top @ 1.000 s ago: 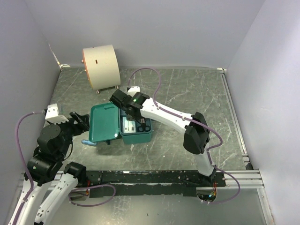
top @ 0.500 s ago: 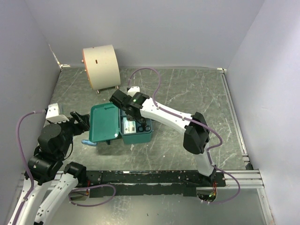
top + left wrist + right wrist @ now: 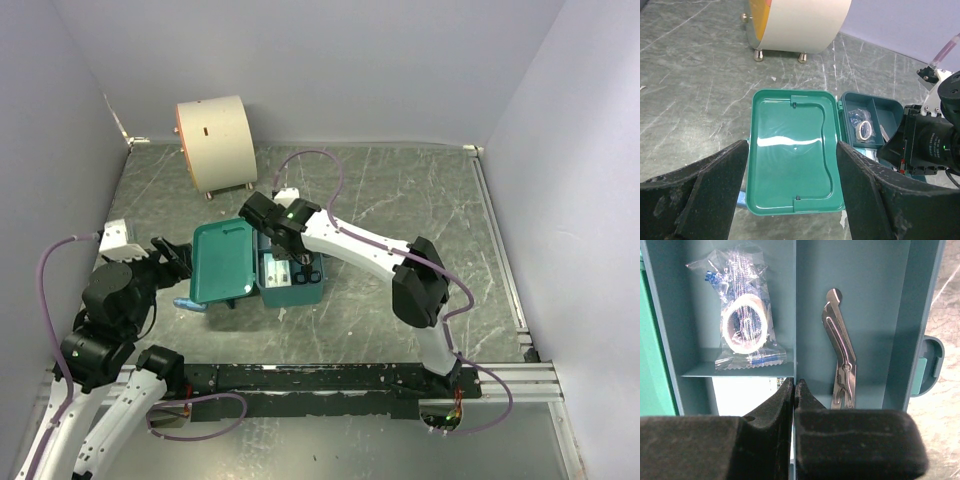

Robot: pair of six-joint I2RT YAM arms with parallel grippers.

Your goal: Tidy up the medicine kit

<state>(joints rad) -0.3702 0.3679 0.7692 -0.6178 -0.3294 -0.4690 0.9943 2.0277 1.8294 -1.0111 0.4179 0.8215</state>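
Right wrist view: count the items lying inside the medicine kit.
3: a bagged tape roll in the upper-left compartment, a metal tool in the right compartment, a white item below the tape. The right gripper may hide more.

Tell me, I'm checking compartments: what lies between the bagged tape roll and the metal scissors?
The medicine kit has a divider wall between the bagged tape roll and the metal scissors, seen in the right wrist view.

Medicine kit teal-green, table dark grey with pale marble veining, drum cream with orange end face, tape roll white in clear blue-printed wrapper, metal tool silver
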